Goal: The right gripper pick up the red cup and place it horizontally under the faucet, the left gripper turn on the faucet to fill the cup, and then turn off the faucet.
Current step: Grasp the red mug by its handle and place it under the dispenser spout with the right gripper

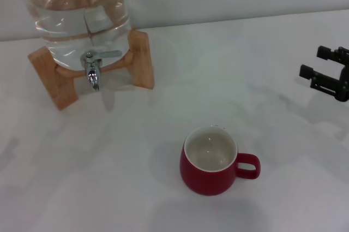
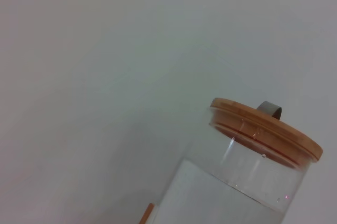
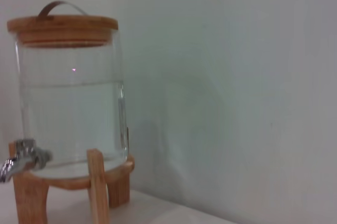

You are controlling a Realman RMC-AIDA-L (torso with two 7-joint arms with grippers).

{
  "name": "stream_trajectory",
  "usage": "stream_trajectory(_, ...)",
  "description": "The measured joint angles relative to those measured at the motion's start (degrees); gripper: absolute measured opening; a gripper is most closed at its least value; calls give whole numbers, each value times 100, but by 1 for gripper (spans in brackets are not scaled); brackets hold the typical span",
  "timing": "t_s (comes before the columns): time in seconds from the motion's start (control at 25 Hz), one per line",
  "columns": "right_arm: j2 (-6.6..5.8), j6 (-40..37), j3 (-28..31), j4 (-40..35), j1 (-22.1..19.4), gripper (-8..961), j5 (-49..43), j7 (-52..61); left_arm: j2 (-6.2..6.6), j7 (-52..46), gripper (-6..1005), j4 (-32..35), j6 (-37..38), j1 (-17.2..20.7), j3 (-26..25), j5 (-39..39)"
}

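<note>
Hovering right gripper (image 1: 319, 70): at the far right edge above the table, fingers spread apart, holding nothing.
Red cup (image 1: 212, 162): upright on the white table (image 1: 82, 177), near centre, handle pointing right, well apart from the gripper.
Faucet (image 1: 94, 68): far left, chrome spout turned down, on the water jar (image 1: 82, 13).
Wooden stand (image 1: 143, 60): under the jar.
Left gripper: not seen.
</note>
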Motion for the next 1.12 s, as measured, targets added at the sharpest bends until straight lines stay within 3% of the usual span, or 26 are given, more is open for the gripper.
stream_trajectory(0.72,20,78,27,1,-171,662,29,-324,32,-14,876,-9,0,-30,0,0)
stream_trajectory(1.12,-97,699,-4,3,-447,663,-122,-303,55,-35,876,-6,-1,-50,0,-5)
